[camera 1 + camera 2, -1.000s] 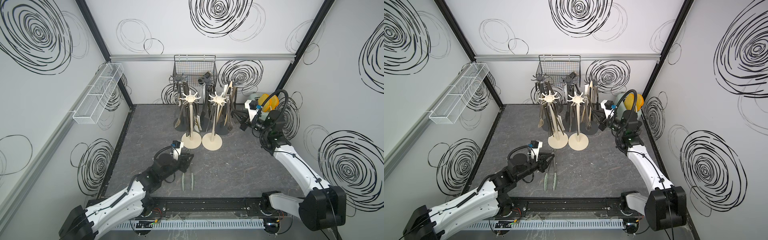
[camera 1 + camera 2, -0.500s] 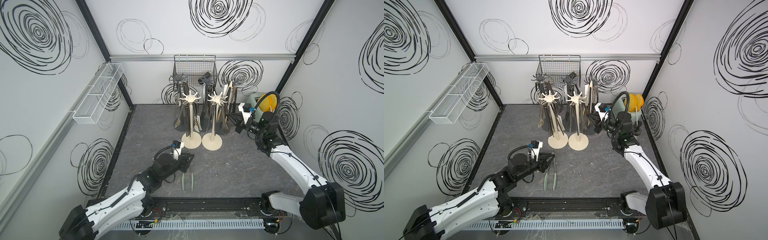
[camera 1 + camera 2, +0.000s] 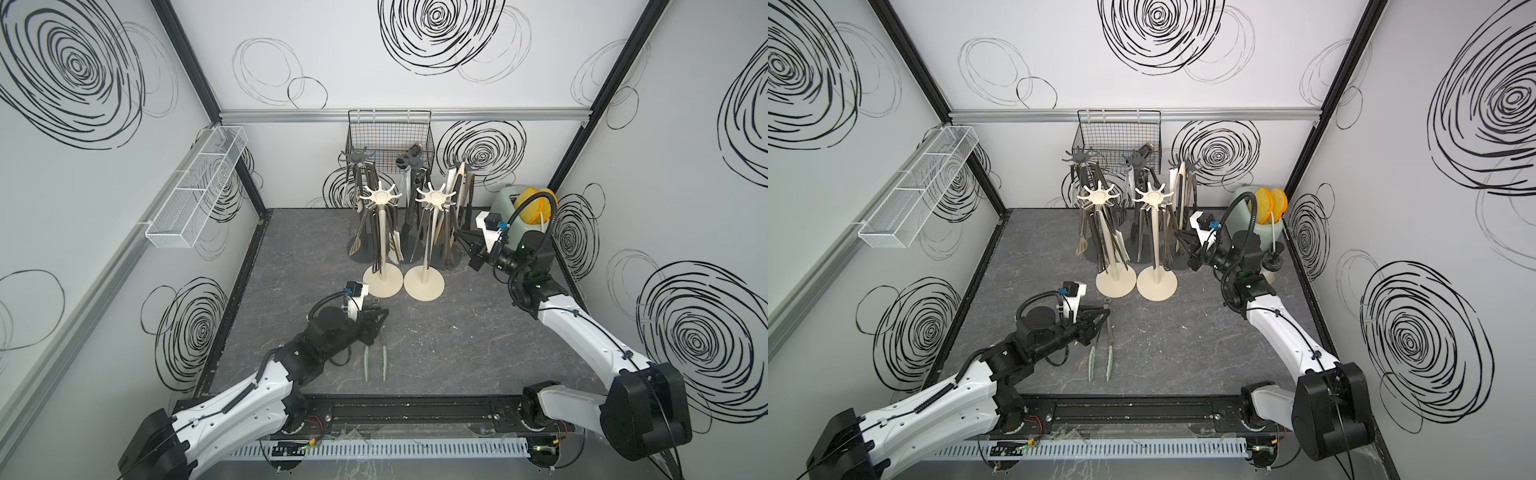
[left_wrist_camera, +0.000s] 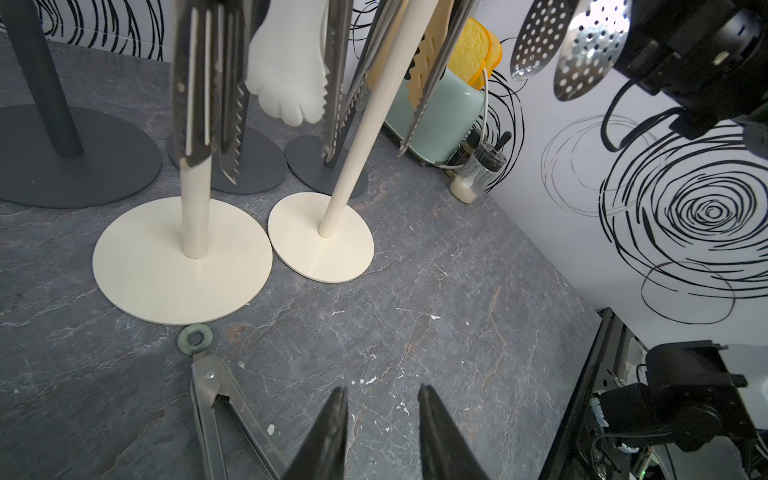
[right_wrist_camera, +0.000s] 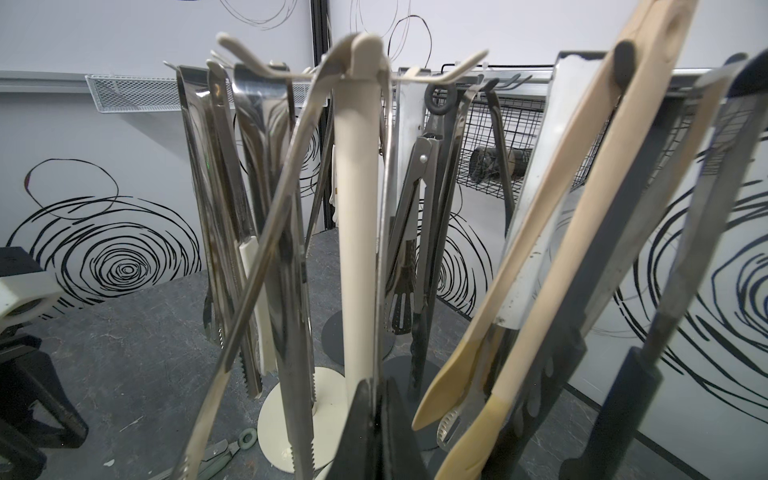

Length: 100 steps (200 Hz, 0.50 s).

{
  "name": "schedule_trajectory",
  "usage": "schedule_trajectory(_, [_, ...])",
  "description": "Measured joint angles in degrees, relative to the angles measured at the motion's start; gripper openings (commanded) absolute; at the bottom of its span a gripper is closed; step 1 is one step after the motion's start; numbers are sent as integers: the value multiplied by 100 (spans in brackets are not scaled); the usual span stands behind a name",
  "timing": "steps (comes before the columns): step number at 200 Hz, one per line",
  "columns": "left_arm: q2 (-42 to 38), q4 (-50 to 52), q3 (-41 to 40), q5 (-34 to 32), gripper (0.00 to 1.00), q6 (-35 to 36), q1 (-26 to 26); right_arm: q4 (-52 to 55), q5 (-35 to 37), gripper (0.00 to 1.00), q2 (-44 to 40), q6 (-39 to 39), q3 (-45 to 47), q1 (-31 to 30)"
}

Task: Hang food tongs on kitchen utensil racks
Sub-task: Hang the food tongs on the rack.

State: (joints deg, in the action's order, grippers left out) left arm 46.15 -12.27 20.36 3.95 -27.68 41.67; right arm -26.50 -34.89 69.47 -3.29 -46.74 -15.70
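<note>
Far to the left of the left cream rack (image 3: 381,245), a white mesh tray (image 3: 195,195) hangs on the side wall. The grey floor (image 3: 299,257) between that wall's foot and the rack's disc base lies bare. In front of the rack and slightly left, the green-tipped tongs (image 3: 375,357) lie flat, their ring just beside the base rim. The left gripper (image 4: 382,395) hovers well above the table near their hinge end, jaws parted around nothing. Directly right of the rack stands the second cream rack (image 3: 424,249), bases almost touching, with dark grey racks (image 3: 357,160) crowded behind. Further right, the right gripper (image 5: 379,415) is pressed closed among the hanging tongs (image 5: 286,270); whether it pinches one cannot be told. Front-right of the rack, wide bare floor runs to the front rail.
</note>
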Motion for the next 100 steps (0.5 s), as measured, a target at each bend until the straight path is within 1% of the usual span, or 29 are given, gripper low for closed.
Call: schedule_trajectory(100, [46, -28, 0, 2, 33, 0, 0, 214, 155, 20, 205, -2, 74, -39])
